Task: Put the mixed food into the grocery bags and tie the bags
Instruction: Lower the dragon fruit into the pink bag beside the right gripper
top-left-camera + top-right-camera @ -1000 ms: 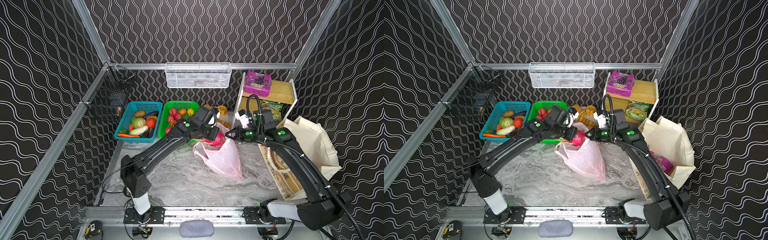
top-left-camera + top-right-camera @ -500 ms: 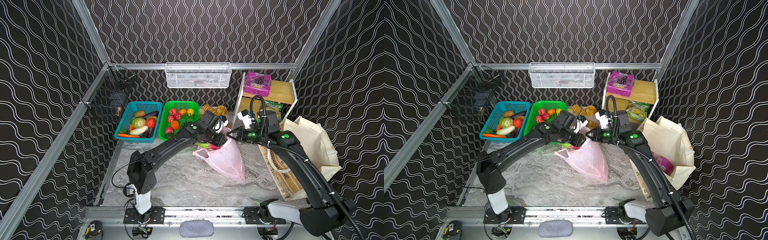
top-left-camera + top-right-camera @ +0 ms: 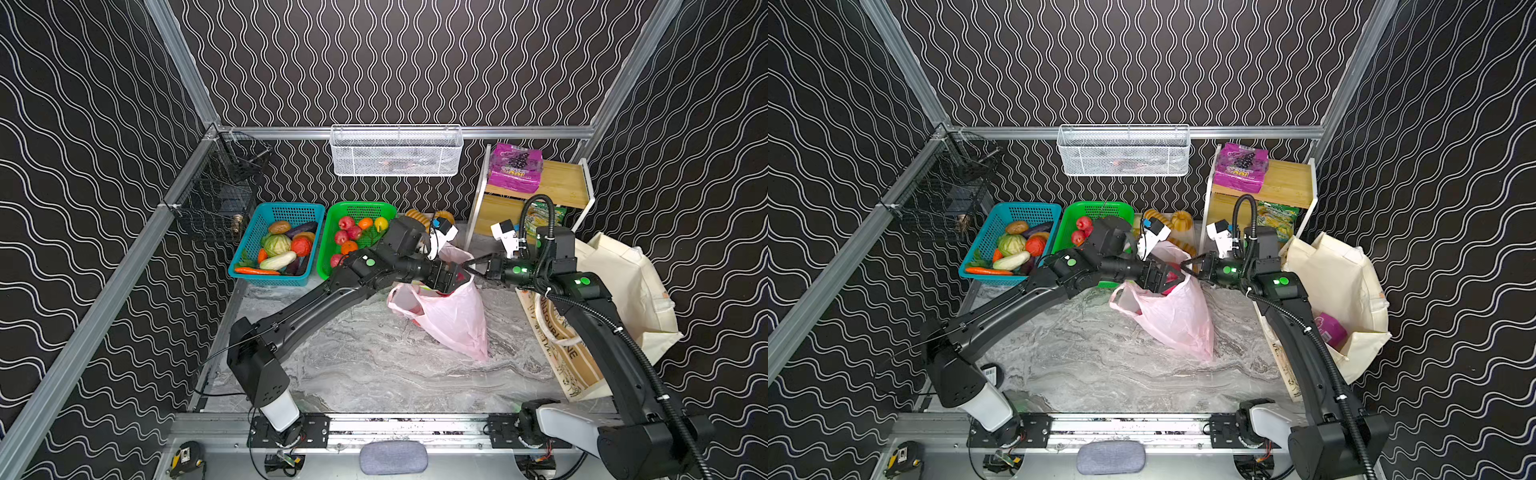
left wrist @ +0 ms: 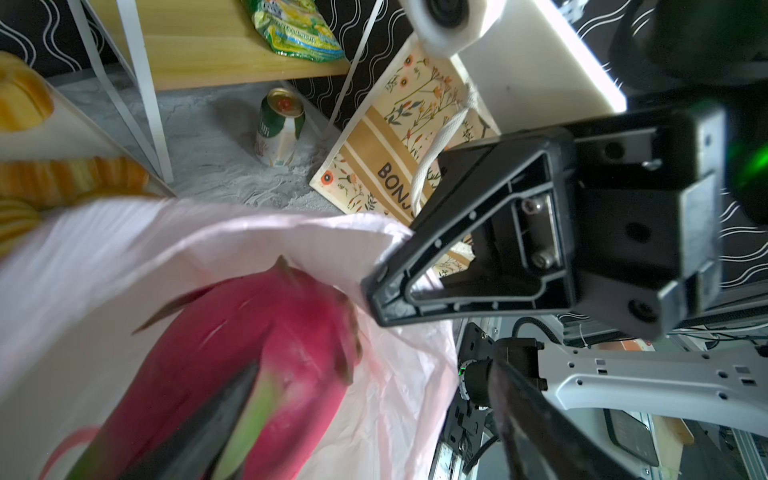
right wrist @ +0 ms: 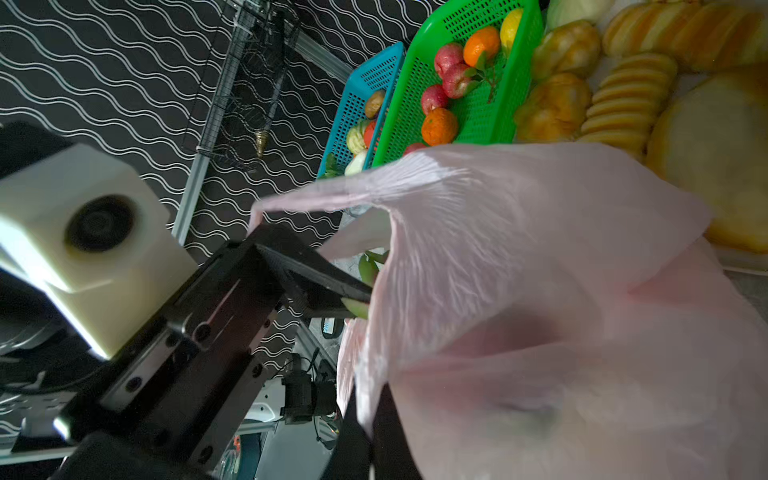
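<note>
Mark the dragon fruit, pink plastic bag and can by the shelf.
dragon fruit (image 4: 286, 332), left wrist view, on its pink skin.
pink plastic bag (image 3: 453, 328), in a top view, on its side wall.
can (image 4: 276, 137), left wrist view, on its side.

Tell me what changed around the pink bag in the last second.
The left claw moved rightward by the dragon fruit in the mouth of the pink bag, then opened. The right claw stayed shut on the bag's rim, holding it up. The green basket and the cream tote did not move.
</note>
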Robot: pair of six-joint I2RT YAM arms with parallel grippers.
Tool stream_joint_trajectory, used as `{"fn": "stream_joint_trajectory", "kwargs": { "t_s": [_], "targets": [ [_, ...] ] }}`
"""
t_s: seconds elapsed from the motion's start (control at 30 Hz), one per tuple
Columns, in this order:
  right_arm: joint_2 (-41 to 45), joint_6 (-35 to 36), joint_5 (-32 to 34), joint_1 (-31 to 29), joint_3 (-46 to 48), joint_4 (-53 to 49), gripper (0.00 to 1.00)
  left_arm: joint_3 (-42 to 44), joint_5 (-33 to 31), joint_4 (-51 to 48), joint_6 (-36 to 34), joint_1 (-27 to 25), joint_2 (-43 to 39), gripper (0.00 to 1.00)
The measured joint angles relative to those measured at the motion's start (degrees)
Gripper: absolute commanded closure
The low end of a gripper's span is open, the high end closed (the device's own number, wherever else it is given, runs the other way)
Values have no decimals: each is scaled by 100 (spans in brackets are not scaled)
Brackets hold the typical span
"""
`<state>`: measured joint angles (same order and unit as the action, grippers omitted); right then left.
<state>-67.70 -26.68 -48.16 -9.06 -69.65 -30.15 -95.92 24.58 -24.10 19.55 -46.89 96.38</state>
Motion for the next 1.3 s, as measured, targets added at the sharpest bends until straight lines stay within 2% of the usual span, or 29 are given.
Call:
{"fn": "stream_joint_trajectory", "kwargs": {
  "t_s": [0.07, 0.1, 0.13, 0.17, 0.2, 0.23, 0.3, 0.33, 0.37, 0.4, 0.43, 0.47, 0.5, 0.53, 0.57, 0.6, 0.63, 0.73, 0.77, 0.83, 0.87, 0.93, 0.97, 1.0, 1.03, 1.2, 1.27, 1.3],
  "targets": [
    [13, -116, -177, 17, 33, 144, 100, -492, 79, -319, -55, 7, 402, 40],
    [13, -116, -197, 24, 46, 251, 100, -868, 304, -601, -162, 4, 728, 43],
    [13, -118, -186, 39, 52, 308, 100, -1158, 417, -820, -247, -7, 970, 42],
    [7, -133, -181, 48, 52, 308, 100, -1427, 433, -1062, -385, -52, 1198, 36],
    [4, -131, -186, 48, 52, 308, 100, -1613, 297, -1327, -481, -116, 1325, 21],
    [2, -129, -208, 44, 50, 306, 100, -1700, 33, -1506, -490, -173, 1355, 14],
    [2, -129, -247, 42, 46, 299, 100, -1722, -535, -1788, -584, -269, 1261, 10],
    [-2, -127, -243, 42, 42, 293, 100, -1681, -713, -1845, -623, -280, 1182, 13],
    [-7, -122, -223, 42, 39, 273, 100, -1587, -975, -1867, -643, -278, 1058, 19],
    [-13, -109, -184, 42, 33, 240, 100, -1486, -1239, -1875, -649, -267, 929, 31],
    [-24, -101, -131, 42, 15, 184, 100, -1416, -1408, -1882, -664, -264, 837, 51],
    [-44, -70, -52, 42, -15, 122, 100, -1384, -1585, -1912, -684, -260, 772, 77],
    [-66, -50, 13, 44, -35, 72, 100, -1392, -1759, -1941, -721, -262, 754, 77],
    [-83, -28, 68, 44, -46, 37, 100, -1434, -1871, -1985, -758, -262, 772, 65],
    [-101, -9, 96, 44, -46, 9, 100, -1488, -1989, -2041, -776, -269, 813, 42],
    [-111, 22, 114, 44, -46, -17, 100, -1513, -2026, -2059, -793, -273, 850, 11],
    [-118, 20, 114, 44, -46, -39, 100, -1510, -1996, -2063, -820, -271, 863, 2],
    [-105, 20, 109, 44, -37, -46, 100, -1552, -1786, -2131, -907, -267, 927, 1],
    [-98, 20, 109, 44, -31, -48, 100, -1652, -1768, -2218, -931, -267, 997, 7],
    [-79, 20, 109, 44, -11, -42, 100, -1816, -1805, -2352, -942, -267, 1143, 56],
    [-70, 20, 107, 44, 2, -44, 100, -1803, -1856, -2387, -946, -269, 1158, 100],
    [-68, 20, 107, 44, 20, -42, 100, -1606, -2000, -2367, -942, -267, 1036, 100],
    [-68, 20, 107, 44, 26, -44, 100, -1429, -2074, -2308, -940, -267, 890, 77],
    [-70, 22, 107, 44, 31, -48, 100, -1290, -2083, -2260, -940, -267, 754, 9],
    [-70, 26, 107, 44, 31, -46, 100, -1231, -2065, -2221, -944, -260, 660, 1],
    [-70, 33, 52, 44, 70, -37, 100, -1471, -1786, -2142, -1010, -262, 754, 2],
    [-68, 33, 17, 44, 72, -35, 100, -1458, -1718, -2142, -1078, -262, 761, 15],
    [-66, 33, -2, 44, 74, -35, 100, -1399, -1687, -2109, -1084, -262, 732, 15]
  ]
}}
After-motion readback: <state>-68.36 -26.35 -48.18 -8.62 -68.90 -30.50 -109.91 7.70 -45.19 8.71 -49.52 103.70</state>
